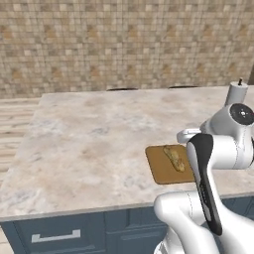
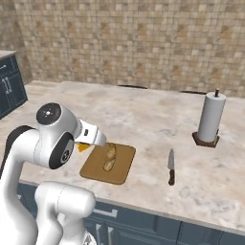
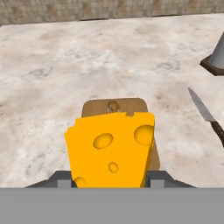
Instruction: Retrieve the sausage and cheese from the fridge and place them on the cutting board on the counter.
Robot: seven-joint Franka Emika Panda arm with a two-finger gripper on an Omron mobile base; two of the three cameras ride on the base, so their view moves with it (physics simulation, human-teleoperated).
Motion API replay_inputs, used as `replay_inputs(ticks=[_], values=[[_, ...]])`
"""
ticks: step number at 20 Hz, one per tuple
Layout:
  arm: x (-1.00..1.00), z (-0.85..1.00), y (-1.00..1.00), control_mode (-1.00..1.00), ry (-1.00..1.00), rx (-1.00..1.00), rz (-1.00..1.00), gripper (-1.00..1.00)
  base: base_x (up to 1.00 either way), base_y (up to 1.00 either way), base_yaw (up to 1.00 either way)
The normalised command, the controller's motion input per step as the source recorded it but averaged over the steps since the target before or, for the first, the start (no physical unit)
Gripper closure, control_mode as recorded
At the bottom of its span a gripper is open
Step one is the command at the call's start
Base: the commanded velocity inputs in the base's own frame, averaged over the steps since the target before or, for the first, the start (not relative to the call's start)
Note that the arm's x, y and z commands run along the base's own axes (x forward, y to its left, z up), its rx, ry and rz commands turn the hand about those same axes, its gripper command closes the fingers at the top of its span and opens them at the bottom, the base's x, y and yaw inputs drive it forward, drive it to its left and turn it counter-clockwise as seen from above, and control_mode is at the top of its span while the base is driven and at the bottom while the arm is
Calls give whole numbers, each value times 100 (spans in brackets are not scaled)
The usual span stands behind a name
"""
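- We hold the cheese [image 3: 111,148] between the gripper [image 3: 111,180] fingers; in the hand view the yellow-orange wedge with its holes sits right before the camera, the jaws closed on its sides.
- In the right base view a small orange corner of it peeks out under the hand, at the near-left edge of the cutting board [image 2: 123,165].
- The board lies on the counter [image 1: 89,139], near its front edge. A pale tan lumpy piece [image 2: 109,158] already lies on the board; it looks more like bread than the reddish sausage, and we cannot tell for sure.
- Our judgement: the cheese is fetched and brought to the counter but not yet set down. It hangs above the board's near end. Whether the sausage has been dealt with, we cannot say.
- Arm pose: elbow folded high, forearm reaching forward over the counter edge, hand angled forward and down toward the board.
- Close by: a knife [image 2: 171,167] lying just right of the board, and a paper towel roll [image 2: 210,117] standing farther right, well apart.
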Motion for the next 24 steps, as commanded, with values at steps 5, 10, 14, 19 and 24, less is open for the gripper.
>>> replay_inputs(ticks=[5, 10, 14, 19, 24], values=[[0, 0, 0, 100, 0, 0, 0, 100, 36, -6, 12], [0, 0, 0, 100, 0, 0, 0, 100, 0, 0, 0], [0, 0, 0, 100, 0, 0, 0, 100, 0, 0, 0], [0, 0, 0, 100, 0, 0, 0, 100, 0, 0, 0], [22, -8, -10, -100, 6, -1, 18, 100, 0, 0, 0]])
